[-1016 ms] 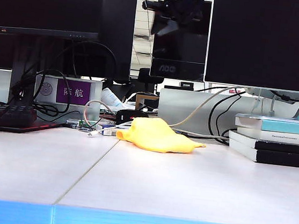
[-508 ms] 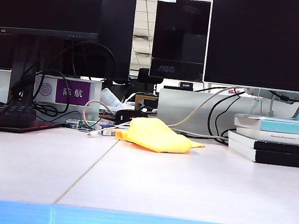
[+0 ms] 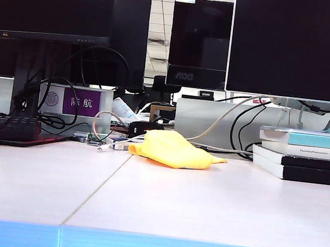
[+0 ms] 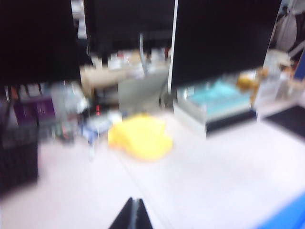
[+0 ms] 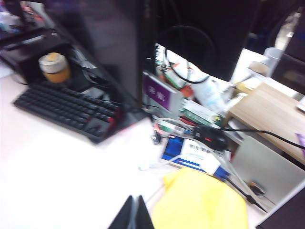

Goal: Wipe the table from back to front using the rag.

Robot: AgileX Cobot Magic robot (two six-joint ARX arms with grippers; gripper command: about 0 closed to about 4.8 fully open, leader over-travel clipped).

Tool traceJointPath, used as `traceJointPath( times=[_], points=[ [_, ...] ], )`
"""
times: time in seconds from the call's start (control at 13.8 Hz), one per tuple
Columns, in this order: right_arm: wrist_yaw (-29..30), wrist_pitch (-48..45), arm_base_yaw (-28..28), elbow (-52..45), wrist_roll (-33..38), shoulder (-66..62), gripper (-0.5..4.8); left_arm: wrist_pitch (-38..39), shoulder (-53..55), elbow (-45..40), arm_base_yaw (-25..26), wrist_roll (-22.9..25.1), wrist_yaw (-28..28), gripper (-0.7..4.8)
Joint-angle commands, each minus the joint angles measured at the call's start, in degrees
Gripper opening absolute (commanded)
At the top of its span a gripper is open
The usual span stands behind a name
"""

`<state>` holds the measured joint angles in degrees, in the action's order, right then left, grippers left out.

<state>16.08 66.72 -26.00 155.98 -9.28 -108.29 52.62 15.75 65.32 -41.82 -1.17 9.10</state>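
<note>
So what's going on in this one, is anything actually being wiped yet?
Not yet. The rag lies bunched at the back of the table, near the cables and beside the stack of books, and nothing touches it. Both grippers are above the table, outside the exterior view. The left gripper and the right gripper are both shut and empty, each wrist view looking down toward the rag.
</note>
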Motion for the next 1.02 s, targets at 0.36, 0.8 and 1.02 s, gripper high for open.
traceJointPath(
  times=[0.36,0.8,1.02],
  points=[
    [0.6,3.4,-1.7,0.2,-1.3,2.4,-0.05,-41.7,-11.6,-47.5,0.0,-2.3,6.3,-0.05],
    [0.6,3.4,-1.8,0.2,-1.3,2.9,-0.05,-42.4,-11.6,-57.7,0.0,-2.5,6.6,-0.05],
    [0.6,3.4,-1.8,0.2,-1.3,2.9,-0.05,-40.0,-11.6,-59.2,0.0,-2.5,6.2,-0.05]
  ],
)
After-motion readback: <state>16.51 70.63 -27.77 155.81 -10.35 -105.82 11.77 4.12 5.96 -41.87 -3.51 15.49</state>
